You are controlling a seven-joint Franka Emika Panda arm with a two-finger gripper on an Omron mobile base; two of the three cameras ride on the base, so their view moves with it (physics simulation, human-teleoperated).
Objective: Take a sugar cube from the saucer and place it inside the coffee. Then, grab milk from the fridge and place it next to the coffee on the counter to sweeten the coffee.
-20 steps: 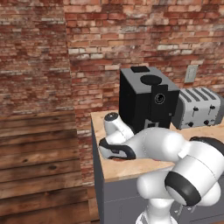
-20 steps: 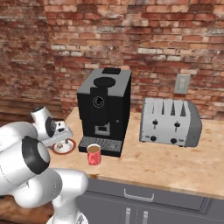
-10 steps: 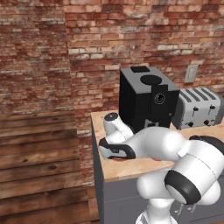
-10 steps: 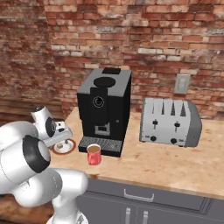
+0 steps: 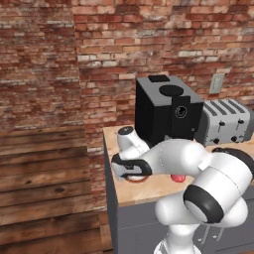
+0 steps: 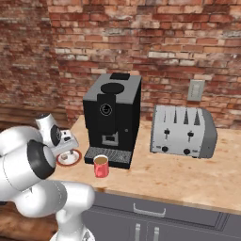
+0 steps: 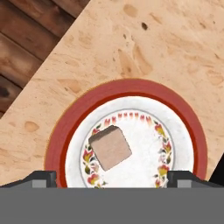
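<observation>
The hand view looks straight down on the saucer (image 7: 61,131), white with a red-brown rim and a flowered ring. The pinkish-tan sugar cube (image 7: 110,146) lies on it, left of centre. My gripper (image 7: 112,178) hangs open just above, one dark fingertip on each side of the cube and neither touching it. In the right base view the gripper (image 6: 68,148) is over the saucer (image 6: 67,159) at the counter's left end. The red mug of coffee (image 6: 100,166) stands to the saucer's right. The left base view has the gripper (image 5: 133,173) low over the saucer (image 5: 139,180).
A big black coffee machine (image 6: 113,120) stands right behind the mug and saucer, with its drip tray (image 6: 107,157) touching distance from both. A silver toaster (image 6: 182,131) sits further right. The wood-grain counter (image 6: 179,179) ends just left of the saucer; wooden floor lies beyond.
</observation>
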